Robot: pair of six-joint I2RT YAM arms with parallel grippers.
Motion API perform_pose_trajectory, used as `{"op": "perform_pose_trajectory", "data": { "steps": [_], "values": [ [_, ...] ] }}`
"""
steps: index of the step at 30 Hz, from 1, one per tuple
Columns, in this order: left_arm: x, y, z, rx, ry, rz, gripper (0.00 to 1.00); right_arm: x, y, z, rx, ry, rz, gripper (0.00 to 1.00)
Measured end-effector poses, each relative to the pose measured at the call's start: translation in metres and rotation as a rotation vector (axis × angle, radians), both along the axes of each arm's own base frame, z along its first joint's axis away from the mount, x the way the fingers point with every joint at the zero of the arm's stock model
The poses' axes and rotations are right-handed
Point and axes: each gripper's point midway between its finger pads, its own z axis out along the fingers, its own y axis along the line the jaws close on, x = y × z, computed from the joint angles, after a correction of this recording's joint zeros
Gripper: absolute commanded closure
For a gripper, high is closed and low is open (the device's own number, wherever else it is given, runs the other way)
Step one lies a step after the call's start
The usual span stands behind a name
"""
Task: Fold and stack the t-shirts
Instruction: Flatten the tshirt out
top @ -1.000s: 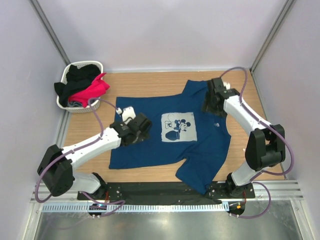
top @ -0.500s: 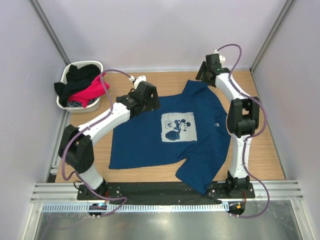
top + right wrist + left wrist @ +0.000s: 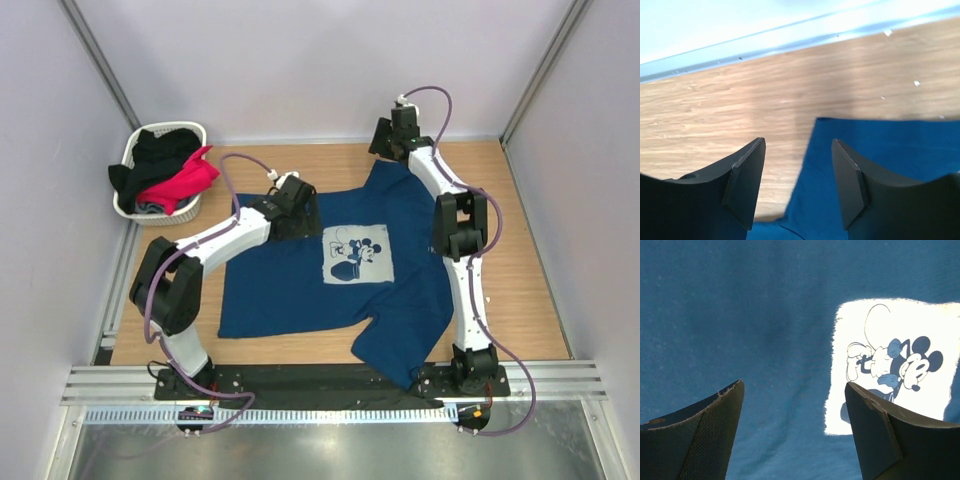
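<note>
– At the near edge of the surface [image 3: 520, 220], what goes in the log?
– One sleeve of the navy t-shirt [image 3: 300, 285] overhangs that edge. It lies on the dark base plate [image 3: 300, 378] between the two arm bases.

– Body of the shirt?
– Spread flat on the wood, face up, hem to the left and collar to the right. The pale square cartoon-mouse print [image 3: 357, 255] sits mid-chest.

– Left tool?
– The left tool [image 3: 792, 387] is over the shirt's far-left part, just beside the print. Its fingers [image 3: 715, 425] stand wide apart with nothing between them, only navy fabric below. Contact with the cloth: none.

– Right tool?
– The right tool [image 3: 797, 145] is farther back, at the far sleeve. Its fingers are parted and grip nothing. The sleeve's edge runs under the gap, with bare wood beside it and the back wall's rail [image 3: 790, 37] beyond.

– Far-left corner?
– A white woven basket [image 3: 170, 127] stands close to the navy shirt. A black t-shirt [image 3: 160, 150] and a pink t-shirt [image 3: 185, 180] are heaped in it unfolded, both spilling over the rim.
</note>
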Motion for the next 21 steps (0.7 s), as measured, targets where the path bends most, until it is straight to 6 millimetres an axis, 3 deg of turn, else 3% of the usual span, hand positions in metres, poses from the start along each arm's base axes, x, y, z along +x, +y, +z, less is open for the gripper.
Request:
{"op": "perform_pose_trajectory", "data": {
  "steps": [5, 15, 21],
  "values": [
    [0.0, 0.008, -0.004, 0.009, 0.013, 0.015, 0.18, 0.008, 0.008, 0.002, -0.041, -0.031, -0.023, 0.38],
    [-0.012, 0.024, -0.008, 0.045, 0.057, 0.024, 0.17, 0.011, 0.007, -0.047, -0.094, 0.037, -0.067, 0.43],
    [-0.019, 0.03, 0.003, 0.04, 0.047, 0.025, 0.17, 0.014, 0.012, -0.045, -0.116, 0.018, -0.083, 0.48]
  ]
}}
